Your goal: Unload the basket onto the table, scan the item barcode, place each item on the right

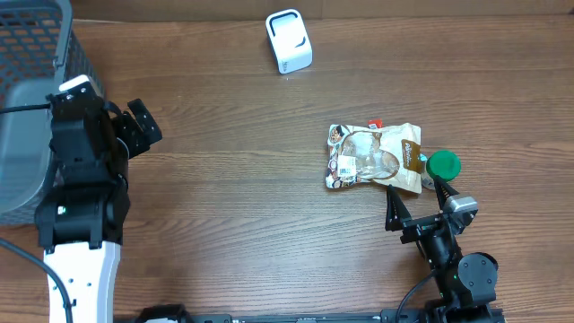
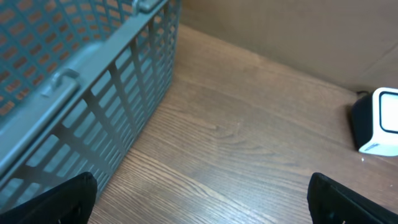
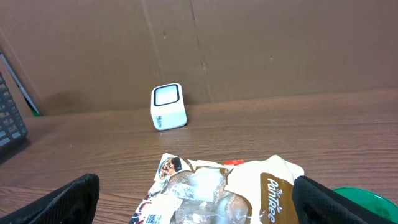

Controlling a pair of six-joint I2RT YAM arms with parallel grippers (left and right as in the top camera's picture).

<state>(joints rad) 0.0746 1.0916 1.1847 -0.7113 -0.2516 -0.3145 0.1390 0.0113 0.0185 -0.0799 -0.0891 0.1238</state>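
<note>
Right pincer (image 1: 415, 190), jaws wide, at the snack bag (image 1: 372, 157): best closed on one edge, label (image 1: 344, 166) clear for the scanner (image 1: 289, 41).

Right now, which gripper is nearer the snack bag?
Right. The right gripper sits at the near edge of the snack bag; the left gripper is far away, beside the basket.

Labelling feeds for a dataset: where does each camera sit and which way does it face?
Overhead: above table, looking down; left pincer and right pincer show.
Left wrist: low on left arm, facing basket and scanner; own fingertips show.
Right wrist: low, facing snack bag and scanner; own fingertips show.
All share the scanner.
</note>
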